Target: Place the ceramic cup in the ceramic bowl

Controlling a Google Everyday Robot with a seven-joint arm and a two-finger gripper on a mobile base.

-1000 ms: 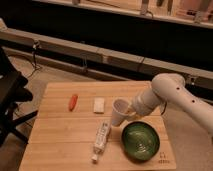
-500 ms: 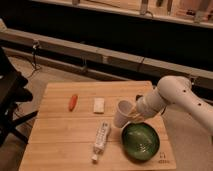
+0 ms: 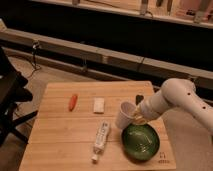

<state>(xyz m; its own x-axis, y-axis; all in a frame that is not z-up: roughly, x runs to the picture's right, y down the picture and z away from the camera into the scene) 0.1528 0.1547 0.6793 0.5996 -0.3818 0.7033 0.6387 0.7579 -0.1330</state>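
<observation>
The white ceramic cup (image 3: pixel 124 114) is held tilted in my gripper (image 3: pixel 134 115), well above the table at the far left rim of the bowl. The dark green ceramic bowl (image 3: pixel 141 142) with a pale swirl inside sits on the wooden table (image 3: pixel 60 135) at the front right. My white arm (image 3: pixel 177 102) reaches in from the right. The gripper is shut on the cup, with the cup's open rim facing up and right.
A clear plastic bottle (image 3: pixel 100 138) lies on its side left of the bowl. A pale rectangular block (image 3: pixel 99 104) and an orange carrot-like object (image 3: pixel 73 101) lie further back. A small dark object (image 3: pixel 139 99) sits behind the gripper. A black chair (image 3: pixel 10 95) stands at the left.
The gripper with the cup has moved forward and slightly right, closer to the bowl's rim. The other objects have not moved.
</observation>
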